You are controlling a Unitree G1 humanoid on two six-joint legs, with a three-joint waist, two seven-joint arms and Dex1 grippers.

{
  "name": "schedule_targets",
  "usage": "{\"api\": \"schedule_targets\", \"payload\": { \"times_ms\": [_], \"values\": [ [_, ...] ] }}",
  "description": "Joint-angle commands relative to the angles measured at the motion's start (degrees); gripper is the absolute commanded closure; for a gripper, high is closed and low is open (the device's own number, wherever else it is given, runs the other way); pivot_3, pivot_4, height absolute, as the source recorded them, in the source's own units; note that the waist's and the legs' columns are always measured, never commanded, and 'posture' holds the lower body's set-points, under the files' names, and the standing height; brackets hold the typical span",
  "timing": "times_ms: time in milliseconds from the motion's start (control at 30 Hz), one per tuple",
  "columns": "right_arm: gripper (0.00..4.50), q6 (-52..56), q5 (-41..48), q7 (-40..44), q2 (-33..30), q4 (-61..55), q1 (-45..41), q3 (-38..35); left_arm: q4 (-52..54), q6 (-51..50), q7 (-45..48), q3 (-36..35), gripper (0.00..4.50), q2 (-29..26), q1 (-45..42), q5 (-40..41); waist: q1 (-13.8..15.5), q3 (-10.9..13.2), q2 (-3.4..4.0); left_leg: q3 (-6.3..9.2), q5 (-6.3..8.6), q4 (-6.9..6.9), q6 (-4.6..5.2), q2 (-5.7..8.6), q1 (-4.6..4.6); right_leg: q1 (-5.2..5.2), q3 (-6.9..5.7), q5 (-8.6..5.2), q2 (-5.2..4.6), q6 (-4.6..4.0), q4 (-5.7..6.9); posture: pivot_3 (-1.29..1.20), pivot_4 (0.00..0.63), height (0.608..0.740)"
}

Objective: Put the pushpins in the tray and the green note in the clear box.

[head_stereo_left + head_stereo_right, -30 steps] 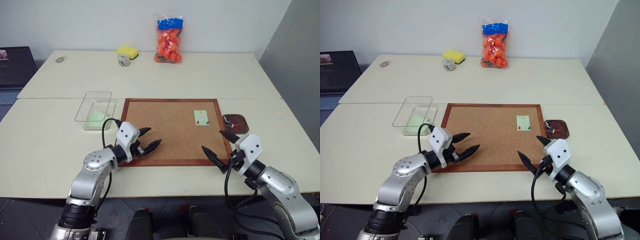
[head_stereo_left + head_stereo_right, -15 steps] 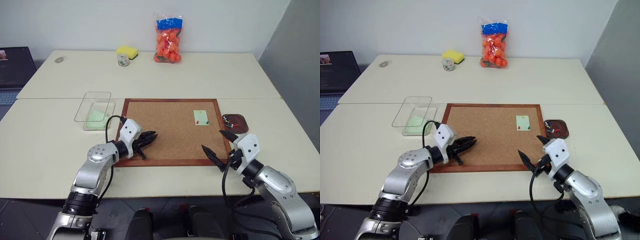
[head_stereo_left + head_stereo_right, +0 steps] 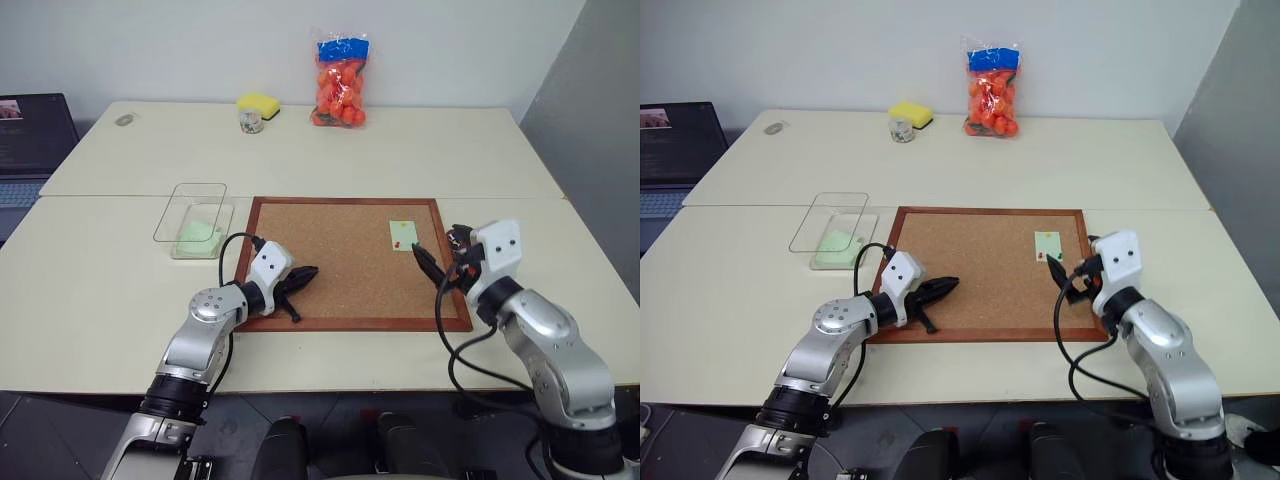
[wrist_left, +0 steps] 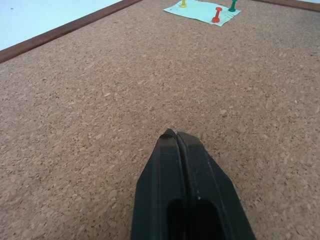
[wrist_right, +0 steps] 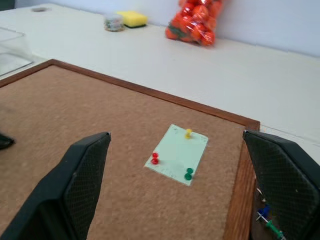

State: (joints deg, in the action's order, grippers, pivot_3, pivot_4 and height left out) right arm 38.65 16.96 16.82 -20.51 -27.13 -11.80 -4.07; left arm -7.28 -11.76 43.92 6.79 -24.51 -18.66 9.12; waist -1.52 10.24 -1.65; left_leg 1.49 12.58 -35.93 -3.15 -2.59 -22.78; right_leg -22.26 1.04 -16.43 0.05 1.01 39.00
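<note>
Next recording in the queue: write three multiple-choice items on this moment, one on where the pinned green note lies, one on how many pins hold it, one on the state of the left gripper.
1. Where does the green note lie?
A. In the clear box
B. On the cork board, near its far right corner
C. In the tray

2. How many pushpins stand in that note?
A. One
B. Two
C. Three

3. How do the left gripper's fingers stand?
A. Shut, with nothing between them
B. Wide open
C. Shut on a pushpin

Answers:
1. B: the note sits on the cork board, close to the frame's right edge, while the clear box stands off the board's left side.
2. C: the right wrist view shows a yellow pin, a red pin and a green pin in it.
3. A: the left gripper has its two fingers pressed together over bare cork.
</note>
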Motion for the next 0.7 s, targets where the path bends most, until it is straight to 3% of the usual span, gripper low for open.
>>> {"api": "schedule_targets", "payload": {
  "times_ms": [33,267,700],
  "values": [
    [0.00,4.36,1.01,-2.48,1.10,5.02,-7.28,-2.50,-0.56,-1.35,0.21,0.83,4.46,0.41,0.68,-0.30,0.00,-0.01,0.03,-0.01,0.00,0.00,0.00,0.00,-0.02,-0.01,0.01,0.00,0.00,0.00,0.00,0.00,0.150,0.740],
    [0.00,5.43,-1.71,-3.88,0.40,20.12,-18.33,-2.50,0.87,-2.45,0.19,0.62,4.46,0.44,1.64,-0.19,0.04,-0.03,0.07,-0.05,0.00,0.02,0.01,0.02,-0.03,-0.03,0.00,0.01,0.00,0.00,-0.02,0.00,0.150,0.740],
    [0.00,-0.77,-4.60,-0.48,3.53,32.87,-24.88,3.01,3.24,-3.74,-0.35,0.70,4.46,0.49,3.17,-0.02,-0.19,-0.03,0.09,-0.11,0.01,0.06,0.02,0.00,-0.04,-0.08,0.03,0.01,0.00,0.00,-0.03,0.00,0.150,0.740]
  ]
}}
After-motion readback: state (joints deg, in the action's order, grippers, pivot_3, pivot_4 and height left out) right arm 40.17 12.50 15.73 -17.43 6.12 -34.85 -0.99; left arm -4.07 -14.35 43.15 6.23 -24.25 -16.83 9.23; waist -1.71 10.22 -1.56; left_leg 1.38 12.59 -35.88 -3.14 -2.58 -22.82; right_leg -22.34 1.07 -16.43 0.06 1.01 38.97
